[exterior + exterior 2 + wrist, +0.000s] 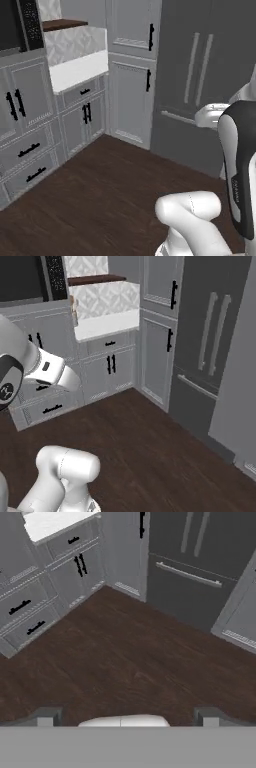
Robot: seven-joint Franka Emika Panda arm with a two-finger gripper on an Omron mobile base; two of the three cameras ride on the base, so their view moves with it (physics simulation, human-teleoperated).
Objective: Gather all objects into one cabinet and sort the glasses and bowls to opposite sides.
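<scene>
Dark wood floor [135, 662] lies beneath the wide-spread, empty jaws [127, 717].

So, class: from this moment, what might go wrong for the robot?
1. The open gripper hangs over bare floor holding nothing; no cup or bowl is in sight, so it may drive the wrong way.
2. The base sits near the fridge and the drawers; a wide arm swing could strike them.

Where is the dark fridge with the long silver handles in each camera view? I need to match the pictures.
Left base view: the fridge stands in the upper right, partly behind the arm.
Right base view: the fridge stands in the upper right.
Hand view: the fridge runs along the top, right of centre.
Shared landmark: the white countertop, left of the fridge in all three.
</scene>
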